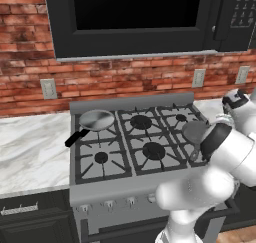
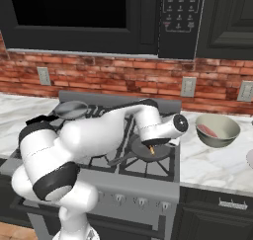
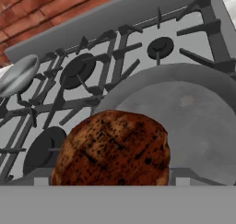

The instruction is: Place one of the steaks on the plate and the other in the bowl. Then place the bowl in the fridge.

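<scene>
Lifted above the near pan (image 3: 198, 121), a seared steak (image 3: 113, 149) (bowl (image 2: 218, 130) holds another) is held in the end effector.

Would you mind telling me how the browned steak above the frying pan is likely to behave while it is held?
It looks thick and domed, so the steak probably holds its shape rather than flopping. Held above the frying pan, it seems unlikely to roll. Its rounded, seared edge might slip from a narrow pinch.
</scene>
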